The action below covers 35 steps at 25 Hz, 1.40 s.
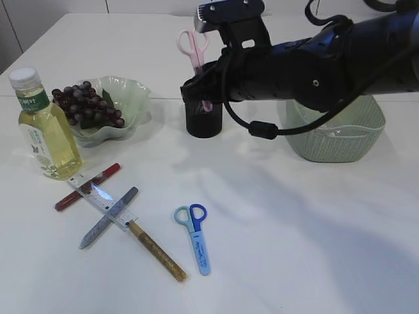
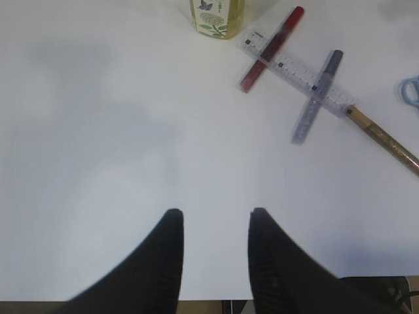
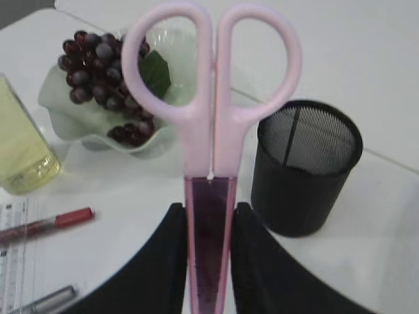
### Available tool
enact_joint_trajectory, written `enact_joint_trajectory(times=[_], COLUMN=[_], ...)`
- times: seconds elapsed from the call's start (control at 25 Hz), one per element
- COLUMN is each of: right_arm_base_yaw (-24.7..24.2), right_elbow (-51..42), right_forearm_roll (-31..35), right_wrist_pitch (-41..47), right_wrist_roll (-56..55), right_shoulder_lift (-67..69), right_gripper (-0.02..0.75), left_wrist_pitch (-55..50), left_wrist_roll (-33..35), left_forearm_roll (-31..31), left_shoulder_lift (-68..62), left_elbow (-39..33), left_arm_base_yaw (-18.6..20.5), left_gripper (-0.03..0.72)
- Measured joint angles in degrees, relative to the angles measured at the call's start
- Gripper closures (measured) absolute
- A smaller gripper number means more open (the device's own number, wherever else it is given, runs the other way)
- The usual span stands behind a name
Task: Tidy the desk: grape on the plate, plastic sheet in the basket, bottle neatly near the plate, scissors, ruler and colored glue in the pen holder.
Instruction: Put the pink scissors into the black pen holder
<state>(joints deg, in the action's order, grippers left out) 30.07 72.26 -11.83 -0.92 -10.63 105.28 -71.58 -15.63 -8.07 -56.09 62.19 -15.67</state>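
holding pink scissors (image 3: 211, 131) by the sheathed blades, my right gripper (image 3: 208, 261) is clamped on them, handles up, just beside the black pen holder (image 3: 306, 167). my left gripper (image 2: 215, 261) hangs part-open and empty over bare table (image 2: 98, 131). blue scissors (image 1: 194, 235) lie apart, ruler (image 1: 105, 199) and glue pens crossed; grapes (image 1: 85, 103) sit on the plate (image 1: 131, 91).

1. Grapes (image 1: 86, 103) lie on the plate (image 1: 131, 91), with the bottle (image 1: 46, 127) to its left.
2. The pen holder (image 1: 203, 121) stands between plate and basket (image 1: 335, 134).
3. The ruler (image 1: 105, 199) crosses glue pens (image 1: 88, 186) in front of the bottle; scissors (image 1: 195, 237) lie to the right.
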Motion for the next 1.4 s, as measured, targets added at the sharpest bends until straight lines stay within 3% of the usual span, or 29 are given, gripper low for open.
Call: enact_joint_trajectory(times=[0.36,0.84,1.4], right_arm_base_yaw=[-2.5,-5.3,-7.2], right_elbow=[7.7,22.0,26.3], right_forearm_roll=[-0.8,-0.8,-1.0], right_wrist_pitch=[-5.6,-6.5,-10.0], right_wrist_roll=[0.3,2.5,3.5], right_shoulder_lift=[4.5,16.8,23.7], right_gripper=[0.567,0.567,0.567], left_wrist_pitch=[0.0,0.0,0.0], left_wrist_roll=[0.0,0.0,0.0], left_forearm_roll=[-0.1,-1.9,-3.3], left_shoulder_lift=[0.0,0.0,0.0], left_elbow=[0.0,0.0,0.0], left_arm_base_yaw=[0.0,0.0,0.0], left_gripper=[0.445,0.445,0.445])
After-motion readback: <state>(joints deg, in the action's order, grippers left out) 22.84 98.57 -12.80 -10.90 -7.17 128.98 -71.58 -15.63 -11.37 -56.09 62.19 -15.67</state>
